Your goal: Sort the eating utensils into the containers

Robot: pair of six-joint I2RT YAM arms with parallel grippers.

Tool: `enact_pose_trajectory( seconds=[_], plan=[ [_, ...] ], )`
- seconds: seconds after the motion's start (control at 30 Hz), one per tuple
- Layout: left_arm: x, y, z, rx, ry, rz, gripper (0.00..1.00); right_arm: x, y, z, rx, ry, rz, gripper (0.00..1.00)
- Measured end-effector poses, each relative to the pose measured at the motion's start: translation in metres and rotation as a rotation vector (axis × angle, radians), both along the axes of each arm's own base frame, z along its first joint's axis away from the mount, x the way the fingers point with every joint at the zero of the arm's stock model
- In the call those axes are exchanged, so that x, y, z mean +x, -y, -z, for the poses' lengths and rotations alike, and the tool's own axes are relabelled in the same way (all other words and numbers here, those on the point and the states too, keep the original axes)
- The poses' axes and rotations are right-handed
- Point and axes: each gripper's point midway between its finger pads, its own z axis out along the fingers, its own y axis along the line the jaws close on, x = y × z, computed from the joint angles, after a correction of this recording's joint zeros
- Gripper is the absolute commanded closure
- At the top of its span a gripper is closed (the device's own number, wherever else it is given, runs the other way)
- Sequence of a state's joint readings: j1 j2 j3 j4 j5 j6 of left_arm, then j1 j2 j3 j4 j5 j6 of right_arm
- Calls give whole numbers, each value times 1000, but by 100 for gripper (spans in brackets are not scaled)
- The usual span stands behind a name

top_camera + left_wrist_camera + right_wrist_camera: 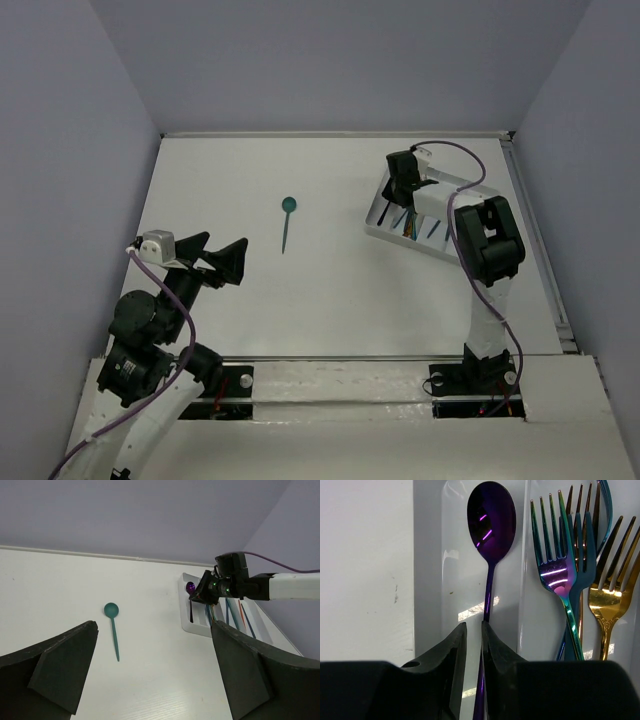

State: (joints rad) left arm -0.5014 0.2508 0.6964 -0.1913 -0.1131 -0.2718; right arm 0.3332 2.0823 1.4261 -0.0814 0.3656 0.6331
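Right gripper (474,626) is slightly open over purple spoon's handle; its glossy bowl points straight ahead along the tray (427,580); left gripper (154,630) gapes wide.

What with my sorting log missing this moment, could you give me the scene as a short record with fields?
left jaws: open, empty, over the table
right jaws: slightly open, empty, over the purple spoon handle
purple spoon: bowl inside the end compartment of the tray
next compartment: forks, piled together
not yet sorted: teal spoon, alone on the table
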Motion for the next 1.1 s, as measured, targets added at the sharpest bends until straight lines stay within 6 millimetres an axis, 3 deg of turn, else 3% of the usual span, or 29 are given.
enact_pose_trajectory(
  seconds=[0.23,0.3,0.37,0.47,0.53,0.67,0.73,0.83,0.87,0.97,1.1],
  plan=[
    [0,0,0,0,0,0,1,0,-3,-3,-1,4,-27,65],
    [0,0,0,0,0,0,1,-3,-7,-11,0,22,-57,54],
    [0,0,0,0,0,0,1,-6,-16,-31,-18,60,-101,50],
    [0,0,0,1,-1,0,1,-14,-56,-65,-30,138,-205,48],
    [0,0,0,1,-1,0,1,-24,-102,-86,-40,190,-303,48],
    [2,-2,1,2,-3,-11,1,-59,-195,-97,-38,231,-487,47],
    [2,-2,1,2,-3,-13,1,-83,-235,-85,-46,215,-563,47],
    [3,-1,1,3,-3,-12,1,-106,-269,-60,-68,173,-630,42],
    [3,-1,1,3,-4,-9,1,-109,-274,-51,-79,153,-641,36],
    [4,0,1,4,-5,-6,1,-106,-288,-19,-121,90,-648,35],
    [4,0,1,4,-4,-5,1,-105,-288,4,-154,38,-648,34]
  ],
)
